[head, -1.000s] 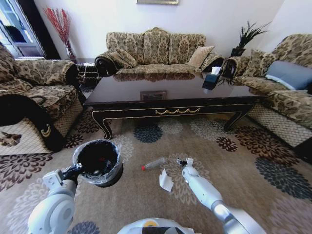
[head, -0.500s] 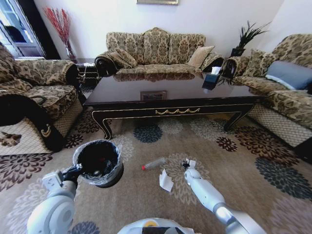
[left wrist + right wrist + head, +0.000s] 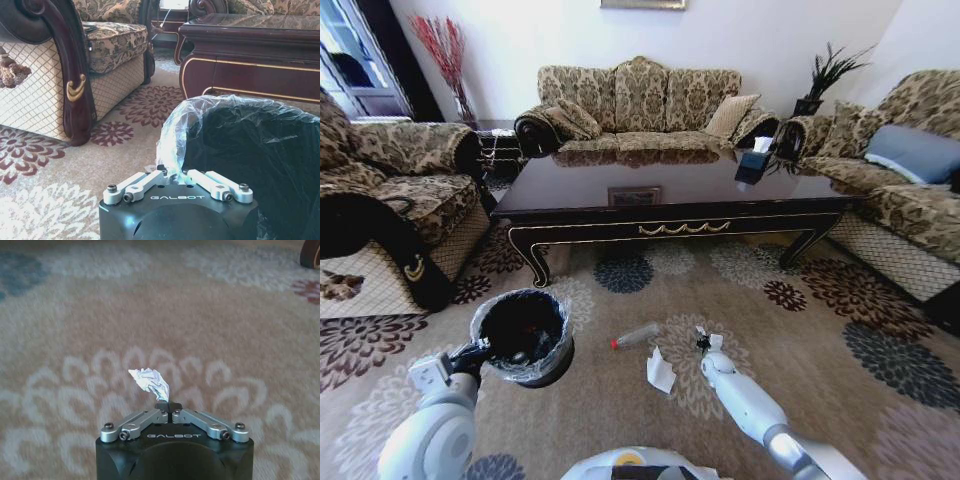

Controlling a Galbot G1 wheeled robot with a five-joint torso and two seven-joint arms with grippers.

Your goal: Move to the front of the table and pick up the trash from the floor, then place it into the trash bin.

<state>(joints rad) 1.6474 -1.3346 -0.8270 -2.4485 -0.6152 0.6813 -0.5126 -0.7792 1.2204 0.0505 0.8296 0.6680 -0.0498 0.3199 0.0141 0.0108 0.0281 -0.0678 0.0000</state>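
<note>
The white paper scrap [image 3: 149, 382] is pinched in the right gripper [image 3: 168, 407], fingers closed tight on it, low over the carpet [image 3: 820, 330]; a bottle [image 3: 636, 335] and bigger paper piece [image 3: 660, 370] lie on the carpet just beside it. The left gripper [image 3: 172, 176] is clamped shut on the bin [image 3: 523, 335] rim, holding it up in front of the table [image 3: 670, 195].

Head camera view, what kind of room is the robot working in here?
Most likely a home living room: patterned sofas surround a long dark coffee table on a flower-patterned carpet, with a potted plant in the corner.
</note>
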